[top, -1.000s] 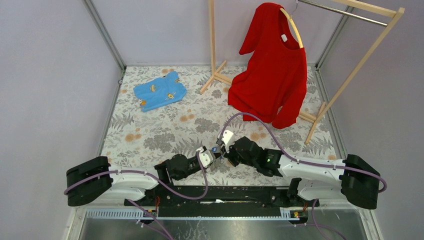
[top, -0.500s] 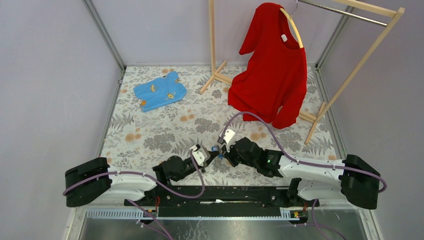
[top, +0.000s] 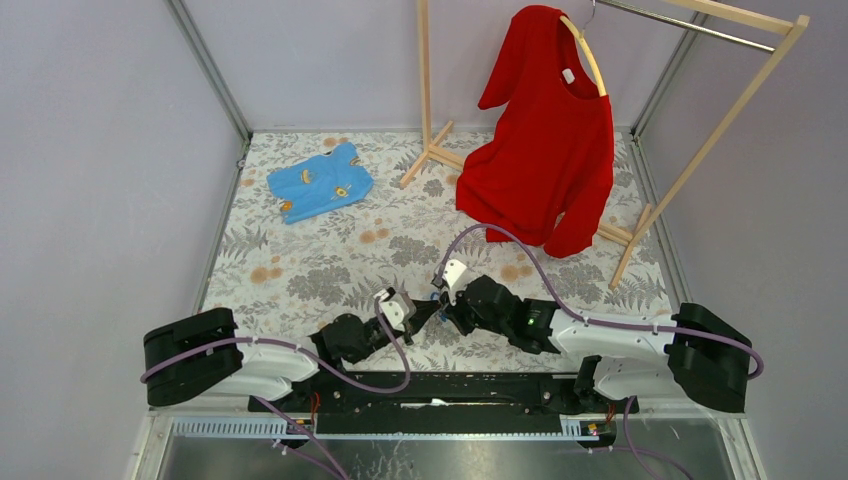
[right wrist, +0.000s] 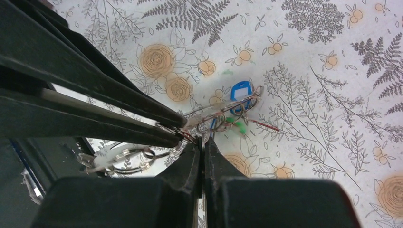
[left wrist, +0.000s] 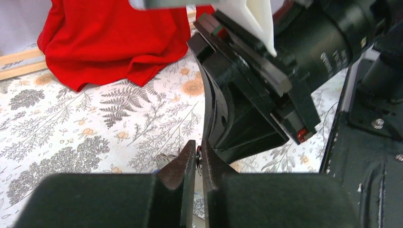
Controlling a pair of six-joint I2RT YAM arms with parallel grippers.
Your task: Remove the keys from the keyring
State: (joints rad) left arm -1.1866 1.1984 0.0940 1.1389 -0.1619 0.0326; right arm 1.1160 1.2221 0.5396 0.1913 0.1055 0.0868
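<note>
Near edge: 2 black-and-white arms reach inward from their bases and meet nose to nose over the floral tablecloth (top: 300, 270).
Left gripper (left wrist: 199, 151): the fingers are drawn to a thin slit and nip a sliver of the ring wire at the tips. The right arm's black body fills the upper right of this wrist's own view and hides the rest of the bunch.
Right gripper (right wrist: 204, 141): the fingers are pressed tight together, with the tips at the wire tangle. Whether they pinch any wire cannot be made out.
Keyring (right wrist: 227, 114): a knot of thin silvery loops at the front middle of the table, strung between the 2 sets of fingertips. Whether it clears the cloth cannot be told.
Keys (right wrist: 240, 90): 1 bright blue plastic head stands out on the far side of the knot. The silvery blades blur into the loops, so their number cannot be told.
Stray bits: a green fleck (right wrist: 237, 124) and a thin red wire (right wrist: 264, 125) show beside the knot.
More rings (right wrist: 128, 159): a second loose bunch shows below the left fingers, partly hidden by them.
From above: the whole bunch shrinks to a speck between the grippers.
Far left: a blue garment (top: 320, 182) lies flat on the cloth.
Far right: a red shirt (top: 545, 150) hangs from a wooden rack (top: 700, 140), its hem on the cloth. The rack's top is cut off by the frame.
</note>
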